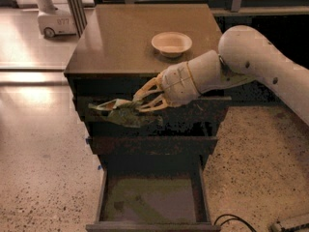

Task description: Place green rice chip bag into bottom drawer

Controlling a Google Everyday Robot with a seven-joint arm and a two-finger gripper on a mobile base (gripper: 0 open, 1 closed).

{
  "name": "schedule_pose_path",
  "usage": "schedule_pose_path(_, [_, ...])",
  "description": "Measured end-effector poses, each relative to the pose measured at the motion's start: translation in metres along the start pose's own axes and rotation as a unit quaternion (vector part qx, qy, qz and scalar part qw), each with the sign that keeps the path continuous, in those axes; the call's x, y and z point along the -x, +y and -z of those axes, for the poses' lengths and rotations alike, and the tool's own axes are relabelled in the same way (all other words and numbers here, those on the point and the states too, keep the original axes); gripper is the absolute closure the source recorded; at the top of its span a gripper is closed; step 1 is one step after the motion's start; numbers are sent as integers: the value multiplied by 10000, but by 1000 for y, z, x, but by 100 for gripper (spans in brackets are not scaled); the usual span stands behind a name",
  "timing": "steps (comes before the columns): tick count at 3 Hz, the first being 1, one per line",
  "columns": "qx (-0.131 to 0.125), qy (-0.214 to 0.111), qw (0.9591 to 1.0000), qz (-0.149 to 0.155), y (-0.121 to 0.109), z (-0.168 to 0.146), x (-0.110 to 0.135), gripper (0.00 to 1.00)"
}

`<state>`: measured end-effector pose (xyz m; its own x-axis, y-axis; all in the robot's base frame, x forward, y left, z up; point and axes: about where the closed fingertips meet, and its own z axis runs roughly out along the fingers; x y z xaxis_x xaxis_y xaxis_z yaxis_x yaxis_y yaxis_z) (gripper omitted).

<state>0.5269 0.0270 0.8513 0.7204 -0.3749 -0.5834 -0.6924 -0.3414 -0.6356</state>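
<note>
Camera view: my gripper (143, 98), clamped on the green rice chip bag (121, 113) below the table (125, 42) front edge, hangs above the open bottom drawer (153, 203).

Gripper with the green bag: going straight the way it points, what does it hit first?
The gripper, shut on the green rice chip bag, points toward the picture's left, slightly down. Past the bag the way looks free until the floor, though depth is unclear.

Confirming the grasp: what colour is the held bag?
Green, camera view; the gripper holds the bag above the open bottom drawer.
</note>
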Motion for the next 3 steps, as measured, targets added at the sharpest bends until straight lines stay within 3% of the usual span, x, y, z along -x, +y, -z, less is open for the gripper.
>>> schedule_pose_path(3, [159,-145,9988,-439,94,-35,-75,100])
